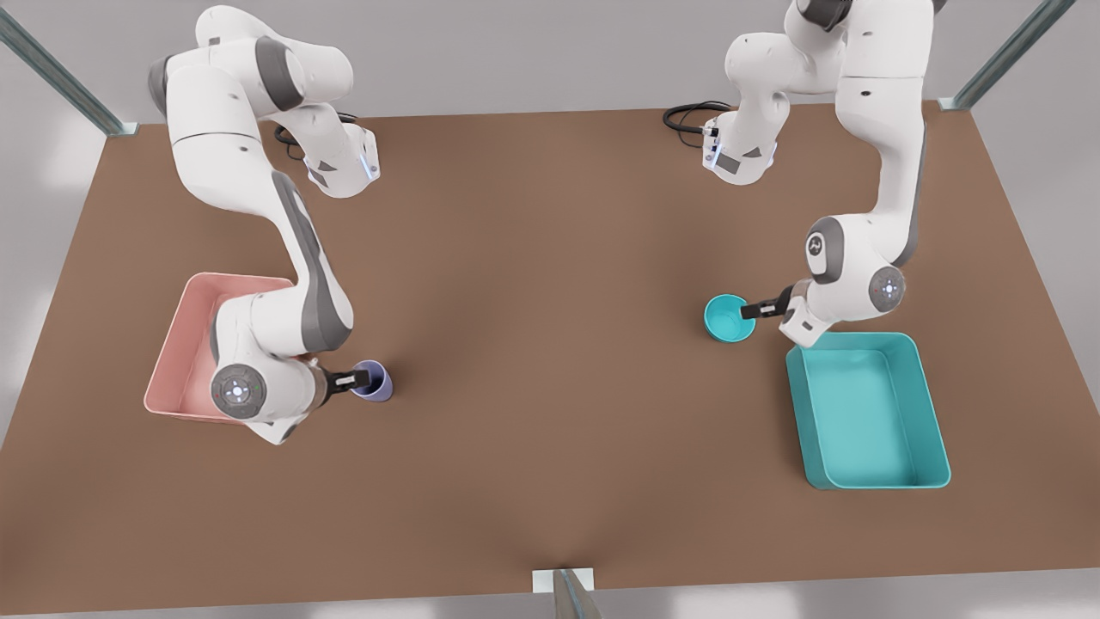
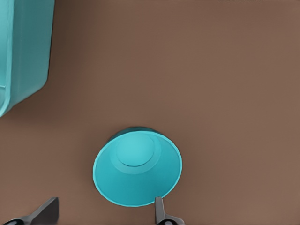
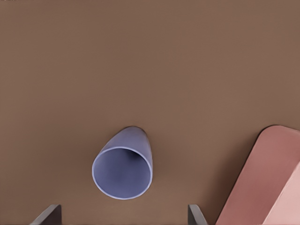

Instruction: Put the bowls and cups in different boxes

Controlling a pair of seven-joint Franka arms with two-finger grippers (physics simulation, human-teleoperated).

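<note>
A brown counter (image 1: 533, 344) with a plain matte top carries everything in the scene, and it reaches nearly to both sides of the front view. Grey metal frame posts stand at its corners: one (image 1: 60, 77) at the far corner on the front view's left, and another (image 1: 1005, 56) at the far corner on the front view's right. A third post (image 1: 571, 593) rises at the middle of the near edge, seated in a pale bracket. Past the far edge lies a light grey floor (image 1: 533, 52). A black cable (image 1: 687, 116) loops on the counter close to the far edge.
</note>
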